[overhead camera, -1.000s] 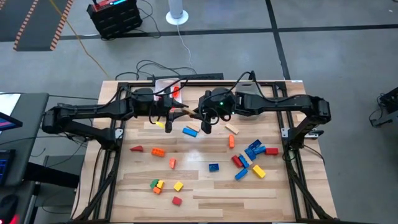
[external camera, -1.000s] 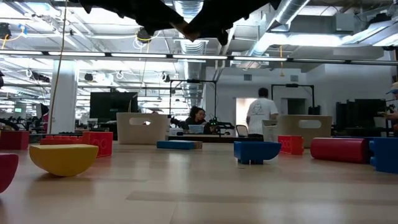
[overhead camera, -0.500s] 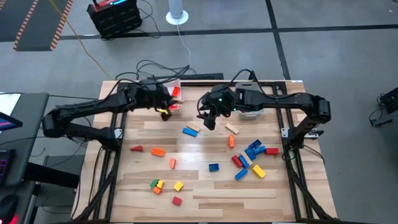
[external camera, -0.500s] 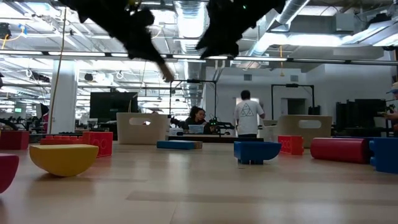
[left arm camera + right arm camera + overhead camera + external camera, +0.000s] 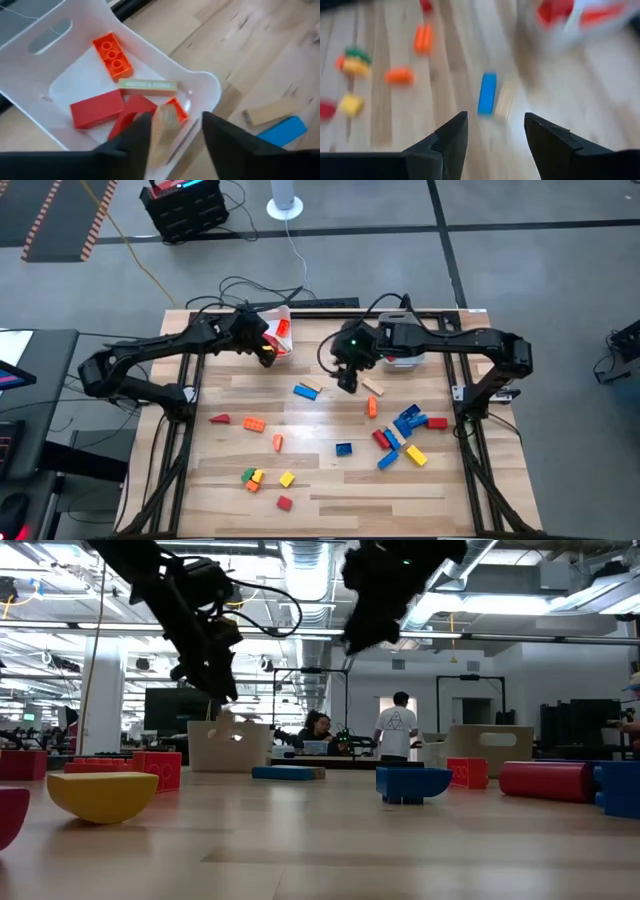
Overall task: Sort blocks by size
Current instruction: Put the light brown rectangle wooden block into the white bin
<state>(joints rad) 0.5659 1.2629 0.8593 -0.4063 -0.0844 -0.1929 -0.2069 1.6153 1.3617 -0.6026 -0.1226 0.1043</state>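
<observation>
- Wooden table (image 5: 330,480) strewn with blocks (image 5: 400,435); more in clear bin (image 5: 75,75) at far edge
- Left gripper (image 5: 172,135) over bin, fingers apart; pale blurred block (image 5: 162,125) between them, perhaps released
- Right gripper (image 5: 495,132) above table middle, spread, holding nothing; blue block (image 5: 487,92) beneath, smeared

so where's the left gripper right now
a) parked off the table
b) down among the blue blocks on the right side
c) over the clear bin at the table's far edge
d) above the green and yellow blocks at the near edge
c) the left gripper hangs over the clear bin, which holds red and orange blocks; the high view puts it at the table's far edge.
</observation>
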